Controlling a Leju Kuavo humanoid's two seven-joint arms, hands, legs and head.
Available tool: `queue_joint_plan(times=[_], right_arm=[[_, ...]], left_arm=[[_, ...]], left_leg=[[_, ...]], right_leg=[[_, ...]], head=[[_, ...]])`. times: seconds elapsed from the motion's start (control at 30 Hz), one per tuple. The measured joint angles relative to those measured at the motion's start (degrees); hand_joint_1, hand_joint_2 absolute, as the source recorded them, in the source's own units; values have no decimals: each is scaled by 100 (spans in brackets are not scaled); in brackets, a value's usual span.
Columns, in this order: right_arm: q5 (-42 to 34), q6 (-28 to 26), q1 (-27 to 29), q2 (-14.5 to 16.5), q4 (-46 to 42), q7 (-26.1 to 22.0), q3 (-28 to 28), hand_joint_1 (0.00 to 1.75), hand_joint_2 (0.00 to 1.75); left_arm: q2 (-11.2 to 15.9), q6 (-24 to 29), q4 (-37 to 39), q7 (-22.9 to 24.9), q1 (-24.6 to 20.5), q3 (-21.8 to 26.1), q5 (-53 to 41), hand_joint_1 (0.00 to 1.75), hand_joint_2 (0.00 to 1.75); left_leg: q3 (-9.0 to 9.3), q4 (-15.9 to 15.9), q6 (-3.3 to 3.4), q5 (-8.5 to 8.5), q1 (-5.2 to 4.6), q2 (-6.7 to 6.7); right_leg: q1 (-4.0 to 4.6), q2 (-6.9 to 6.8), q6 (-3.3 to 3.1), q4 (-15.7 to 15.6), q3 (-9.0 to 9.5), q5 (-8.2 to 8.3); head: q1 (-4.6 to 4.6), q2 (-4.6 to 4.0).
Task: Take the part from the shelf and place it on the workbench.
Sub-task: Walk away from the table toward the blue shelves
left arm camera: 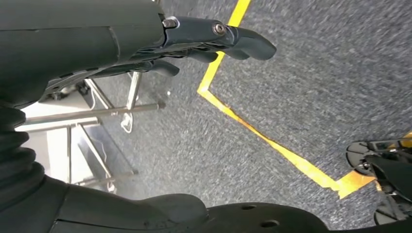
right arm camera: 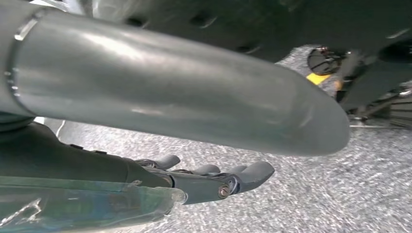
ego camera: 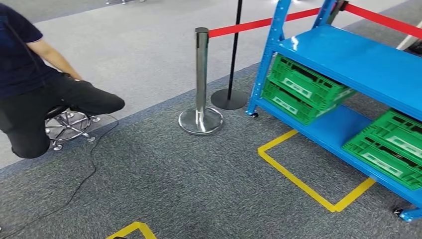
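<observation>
A blue metal shelf point(ego camera: 348, 55) stands at the right of the head view, with green plastic crates point(ego camera: 303, 87) on its lower levels and more green crates point(ego camera: 390, 147) further right. No loose part is visible on it. My left hand point(left arm camera: 204, 41) hangs over the grey carpet with its fingers stretched out and nothing in them. My right hand point(right arm camera: 214, 177) also hangs over carpet, fingers extended and empty.
A chrome stanchion point(ego camera: 201, 82) and a black post point(ego camera: 233, 55) carry a red belt point(ego camera: 259, 22) left of the shelf. Yellow floor tape point(ego camera: 298, 179) marks a square before the shelf. A person point(ego camera: 35, 74) sits on a stool at the left, with a cable on the carpet.
</observation>
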Motion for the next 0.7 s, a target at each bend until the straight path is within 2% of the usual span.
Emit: queue_joint_plan(times=[0.03,0.1,0.13,0.17,0.23,0.3,0.33,0.37,0.4,0.43,0.47,0.53,0.57,0.6,0.63,0.67,0.7], right_arm=[[-1,0,-11,0,0,0,1,0,0],[-1,0,-9,0,0,1,1,0,0],[-1,1,1,0,0,2,1,0,0],[-1,1,7,-1,0,2,1,0,0],[-1,2,-2,-2,0,3,0,0,0],[-1,2,-14,-2,0,3,0,0,0],[-1,2,-11,-2,0,3,0,0,0],[-1,2,-3,-2,0,3,0,0,0],[-2,2,5,-2,0,3,0,0,0],[-2,2,9,-2,0,3,0,0,0],[-3,2,6,-2,0,3,0,0,0],[-3,2,-8,-2,0,3,0,0,0],[-3,2,-5,-2,0,3,0,0,0],[-3,2,5,-2,0,3,0,0,0],[-3,3,22,-3,0,3,0,0,0],[-3,3,34,-3,0,4,0,0,0],[-3,3,34,-4,0,5,0,0,0]], left_arm=[[2,-5,0,-5,-2,1,-4,0,175],[3,-29,0,-11,-18,1,-16,0,175],[2,-44,0,-14,-29,1,-29,0,175],[2,-58,0,-16,-37,1,-42,0,175],[-2,-73,1,-19,-36,1,-65,0,175],[-9,-74,2,-19,-19,1,-88,0,175],[-10,-72,3,-19,-9,1,-98,0,175],[-10,-67,3,-19,-4,1,-108,0,175],[-8,-62,3,-19,-1,1,-111,0,175],[-5,-59,4,-19,-3,1,-113,0,175],[-3,-56,5,-19,-8,2,-114,0,175],[-1,-56,8,-19,-19,3,-115,0,175],[-2,-57,9,-19,-25,3,-117,0,175],[-5,-62,9,-19,-29,3,-120,0,175],[-5,-68,9,-19,-34,3,-125,0,175],[-4,-78,9,-19,-36,3,-134,0,175],[-3,-89,9,-19,-35,3,-144,0,175]], left_leg=[[12,4,-29,-10,-10,47],[31,-8,-88,-19,-5,139],[37,5,-123,-43,9,107],[9,91,-155,-120,21,16],[-214,598,-198,-425,38,-247],[-583,1330,-209,-726,43,-360],[-707,1540,-209,-750,43,-375],[-734,1538,-203,-650,45,-387],[-656,1324,-195,-459,49,-411],[-505,972,-187,-234,57,-484],[-329,567,-180,-51,70,-616],[-114,69,-163,89,87,-815],[-82,-13,-141,79,81,-839],[-79,-25,-108,79,77,-784],[-72,-43,-67,91,75,-726],[-65,-60,-23,101,77,-665],[-61,-78,14,111,80,-599]], right_leg=[[16,-39,-26,-120,66,23],[32,73,-88,-144,60,37],[26,127,-120,-161,62,52],[14,182,-155,-181,67,69],[-12,294,-206,-206,71,97],[-16,429,-228,-207,60,106],[-16,502,-230,-206,58,107],[-17,579,-228,-206,59,110],[-22,653,-220,-205,62,115],[-29,723,-207,-204,63,120],[-26,792,-182,-192,54,121],[-27,912,-116,-183,17,131],[-31,969,-75,-193,-7,140],[-46,1023,-35,-215,-31,152],[-54,1018,-2,-212,-52,150],[-49,920,26,-139,-102,91],[-41,777,45,44,-194,-35]], head=[[-7,0],[-16,0],[-20,0],[-29,0],[-57,0],[-68,0],[-71,0],[-70,0],[-70,0],[-71,0],[-72,0],[-71,0],[-70,0],[-70,0],[-70,0],[-55,0],[-38,0]])
